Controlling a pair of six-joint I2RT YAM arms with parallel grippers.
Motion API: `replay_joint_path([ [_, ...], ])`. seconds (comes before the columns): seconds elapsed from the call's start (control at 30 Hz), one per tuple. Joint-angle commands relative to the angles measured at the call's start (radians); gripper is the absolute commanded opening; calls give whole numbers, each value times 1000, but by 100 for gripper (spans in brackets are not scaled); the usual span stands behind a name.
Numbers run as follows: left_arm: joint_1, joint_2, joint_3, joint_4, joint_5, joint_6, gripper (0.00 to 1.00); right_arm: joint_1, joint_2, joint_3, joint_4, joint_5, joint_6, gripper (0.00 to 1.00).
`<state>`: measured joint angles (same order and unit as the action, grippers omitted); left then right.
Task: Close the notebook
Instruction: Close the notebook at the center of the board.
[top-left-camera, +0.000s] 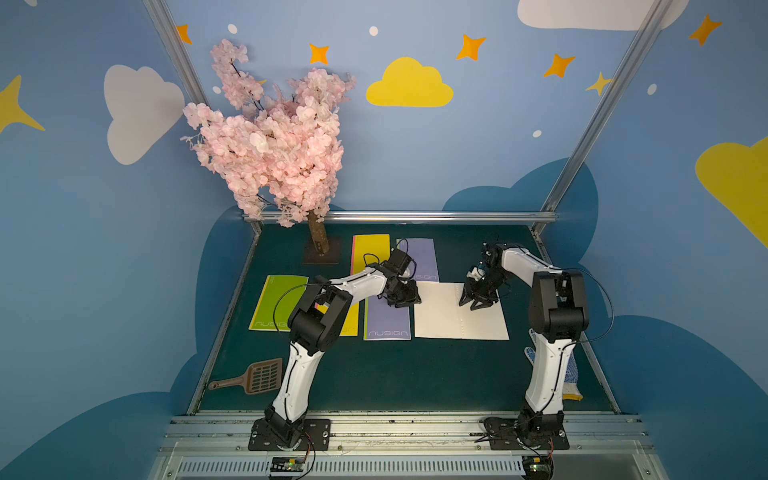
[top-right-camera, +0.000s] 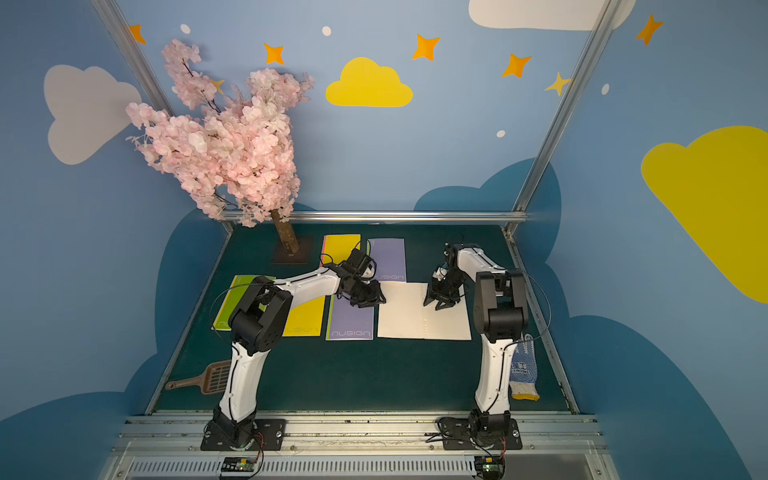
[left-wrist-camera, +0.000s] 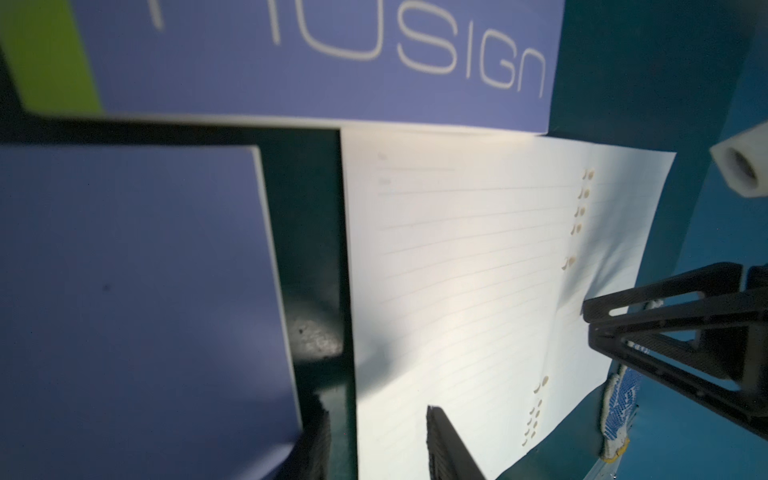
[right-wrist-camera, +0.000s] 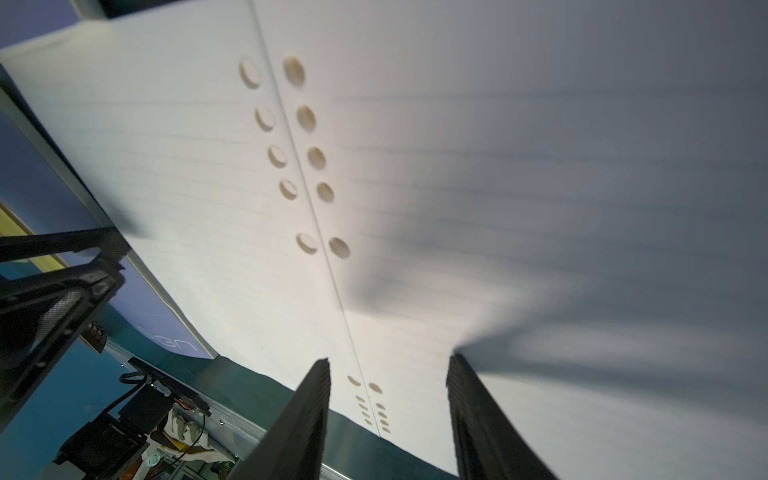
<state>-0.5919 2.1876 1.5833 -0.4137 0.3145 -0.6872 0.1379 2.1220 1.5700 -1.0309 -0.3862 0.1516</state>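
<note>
The notebook (top-left-camera: 440, 313) (top-right-camera: 405, 313) lies open and flat on the green mat, its white lined pages up and punched holes along the spine (right-wrist-camera: 307, 166). My left gripper (top-left-camera: 409, 301) (top-right-camera: 374, 301) (left-wrist-camera: 376, 407) is open at the notebook's left edge; one finger is over the white page (left-wrist-camera: 457, 270), the other beside the neighbouring purple notebook (left-wrist-camera: 124, 291). My right gripper (top-left-camera: 473, 303) (top-right-camera: 436, 304) (right-wrist-camera: 390, 359) is open just above the pages, its fingers on either side of the spine. Nothing is held.
Closed notebooks lie left of and behind the open one: purple (top-left-camera: 386, 322), purple (top-left-camera: 424, 257), yellow, yellow (top-left-camera: 370, 253), green (top-left-camera: 276, 303). A pink blossom tree (top-left-camera: 274, 141) stands at the back left. A brown scoop (top-left-camera: 257, 376) and a glove (top-right-camera: 523, 370) lie near the front corners.
</note>
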Motion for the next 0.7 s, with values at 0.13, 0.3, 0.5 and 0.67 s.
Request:
replay_joint_path([
  [0.13, -19, 45, 70, -91, -28, 35, 41, -4, -1, -15, -23, -14, -14, 49],
  [0.3, -26, 67, 106, -127, -30, 43, 41, -4, -1, -24, -22, -9, -14, 49],
  [0.5, -30, 76, 120, -151, -45, 50, 41, -4, 0, -30, -19, -9, -14, 49],
  [0.67, -37, 88, 129, -148, -4, 55, 41, -4, -10, -57, -17, -4, -12, 49],
])
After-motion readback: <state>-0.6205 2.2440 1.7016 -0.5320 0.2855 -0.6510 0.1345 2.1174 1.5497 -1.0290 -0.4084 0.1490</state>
